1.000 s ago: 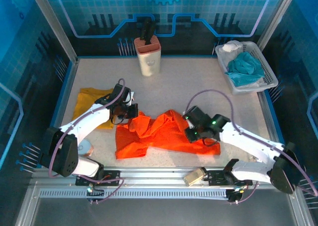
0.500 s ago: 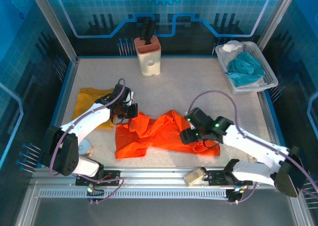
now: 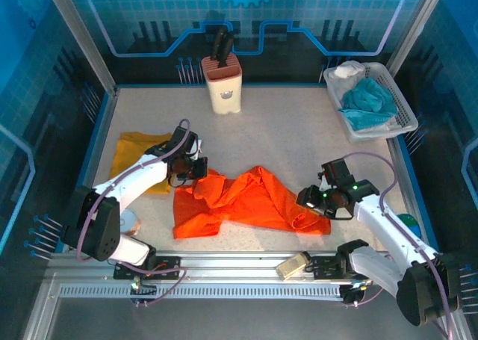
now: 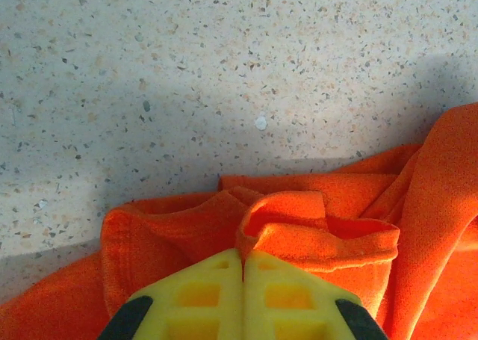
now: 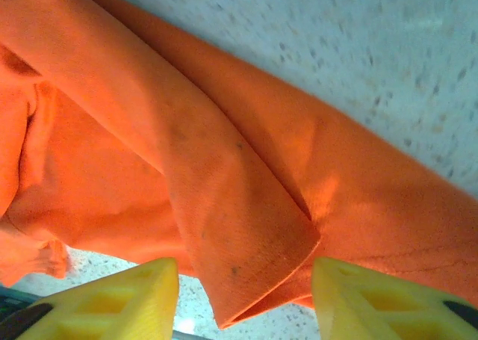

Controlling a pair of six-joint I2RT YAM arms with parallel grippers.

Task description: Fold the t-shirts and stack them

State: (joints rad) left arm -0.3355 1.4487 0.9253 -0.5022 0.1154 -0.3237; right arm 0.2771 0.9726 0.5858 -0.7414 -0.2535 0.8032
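Backed right gripper (image 3: 308, 199) off toward lower right of the crumpled bright orange fabric t-shirt (image 3: 239, 202), fingers spread, empty. Kept left gripper (image 3: 196, 168) clenched on its upper-left fold. Orange one unfolded, nothing stacked (mustard yellow shirt (image 3: 138, 152) apart at left); nearly all left to do.

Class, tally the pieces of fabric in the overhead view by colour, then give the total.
orange t-shirt: 1
mustard yellow t-shirt: 1
teal cloth: 1
white cloth: 1
Total: 4
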